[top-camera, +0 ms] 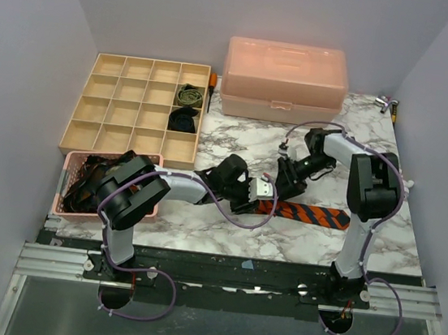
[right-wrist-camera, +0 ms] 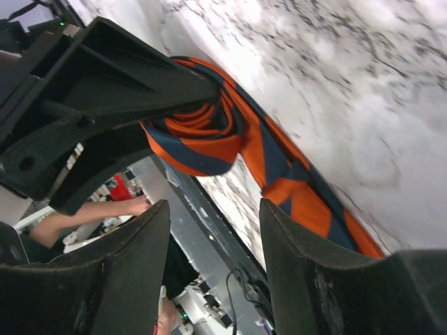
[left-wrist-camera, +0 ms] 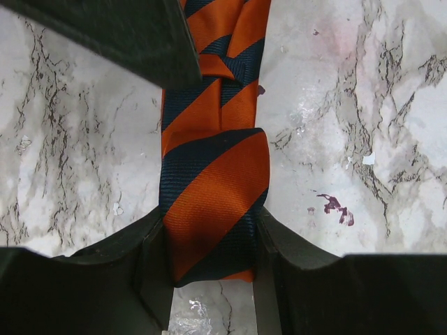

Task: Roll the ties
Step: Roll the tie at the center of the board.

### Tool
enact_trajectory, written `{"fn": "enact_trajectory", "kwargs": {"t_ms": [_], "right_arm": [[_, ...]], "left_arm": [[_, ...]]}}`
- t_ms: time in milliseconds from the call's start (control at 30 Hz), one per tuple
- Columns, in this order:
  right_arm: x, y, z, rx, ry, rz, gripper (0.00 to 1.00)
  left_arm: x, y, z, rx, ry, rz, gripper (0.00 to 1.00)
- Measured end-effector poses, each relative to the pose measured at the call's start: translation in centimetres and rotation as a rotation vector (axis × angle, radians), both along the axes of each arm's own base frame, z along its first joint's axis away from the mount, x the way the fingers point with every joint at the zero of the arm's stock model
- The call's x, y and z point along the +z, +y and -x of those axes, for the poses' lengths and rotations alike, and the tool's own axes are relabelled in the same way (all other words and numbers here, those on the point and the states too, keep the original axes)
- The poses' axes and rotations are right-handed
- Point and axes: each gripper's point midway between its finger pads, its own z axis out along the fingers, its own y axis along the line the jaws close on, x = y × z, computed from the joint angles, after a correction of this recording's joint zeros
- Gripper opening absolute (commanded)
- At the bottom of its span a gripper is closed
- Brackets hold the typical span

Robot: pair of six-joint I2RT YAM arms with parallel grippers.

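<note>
One striped tie (left-wrist-camera: 214, 164) is clamped in the left end effector (left-wrist-camera: 213, 234); the right end effector (right-wrist-camera: 213, 220) gapes apart.

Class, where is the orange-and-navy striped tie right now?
In the top view, the striped tie lies on the marble table near its front edge, right of centre, its partly rolled left end pinched in the left claw.

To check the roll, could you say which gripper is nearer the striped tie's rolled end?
Left: the left gripper clamps the rolled end; the right gripper hovers open close by, not touching it.
</note>
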Motion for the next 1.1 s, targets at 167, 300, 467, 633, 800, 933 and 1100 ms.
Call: {"fn": "enact_trajectory", "kwargs": {"t_ms": [167,300,467,633,800,933,1100], "right_arm": [[-1.0,2.0,0.5,0.005,0.054,-0.053,0.52],[-2.3,2.9,0.8,0.007,0.109,-0.074,0.44],[-2.9,3.4,1.0,0.006,0.133,-0.086,0.12],[-3.1,3.4,1.0,0.015,0.124,-0.085,0.00],[-4.0,3.0,1.1,0.016,0.108,-0.053,0.00],[-4.7,2.3,0.7,0.016,0.066,0.015,0.00],[-4.9,1.8,0.3,0.022,0.027,0.070,0.00]], "left_arm": [[0.0,0.0,0.0,-0.002,0.000,-0.004,0.16],[0.0,0.0,0.0,-0.002,0.001,-0.006,0.16],[0.0,0.0,-0.1,-0.002,0.002,-0.006,0.17],[0.0,-0.1,-0.1,-0.001,0.004,-0.006,0.28],[0.0,-0.2,-0.1,0.009,0.017,-0.004,0.57],[0.0,-0.2,-0.1,0.026,0.026,0.011,0.68],[0.1,-0.5,0.4,0.022,0.037,0.056,0.71]]}}
